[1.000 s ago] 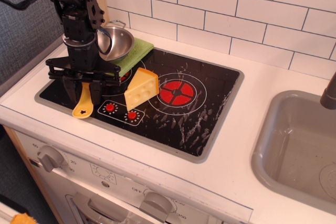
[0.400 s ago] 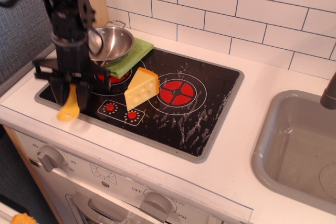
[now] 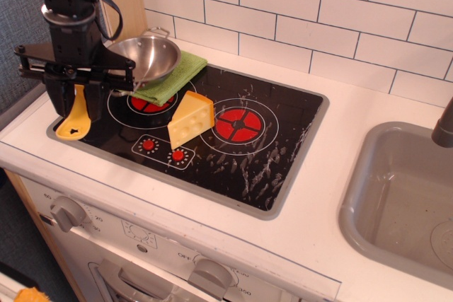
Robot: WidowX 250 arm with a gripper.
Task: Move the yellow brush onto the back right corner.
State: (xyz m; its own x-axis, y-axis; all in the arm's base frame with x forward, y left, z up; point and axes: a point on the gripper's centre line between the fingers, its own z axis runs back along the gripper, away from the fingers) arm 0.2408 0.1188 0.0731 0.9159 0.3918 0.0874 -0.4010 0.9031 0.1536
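Your single view looks down across the table (image 3: pixel 368 114) from its front side. Your tool (image 3: pixel 76 97) hangs over the hob's front left corner, its two dark fingers (image 3: pixel 59 95) pointing straight down and closed tightly on the yellow brush (image 3: pixel 75 119). The brush hangs at a slant between them: you can see the flat handle and its rounded end with the star-shaped hole below the fingers, while the bristle head is hidden up inside the tool. The rounded end sits in line with the hob's grey rim at the front left corner; you cannot tell from this angle whether it touches the glass or hangs clear of it.

The back right corner (image 3: pixel 309 99) of the black hob (image 3: pixel 244 164) lies well apart from the brush, on the far side of the right red ring burner (image 3: pixel 238 124), toward the tiled wall (image 3: pixel 318 12). That patch of glass is bare and glossy, with pale streaks running down the right part of the hob.

A cheese wedge (image 3: pixel 191 119) stands between the two burners, near the small red control dots. At the back left corner a steel pan (image 3: pixel 146 57) rests on a green cloth (image 3: pixel 173 76), just beside your tool's arm. The grey sink (image 3: pixel 400 196) sits toward the table's right edge.
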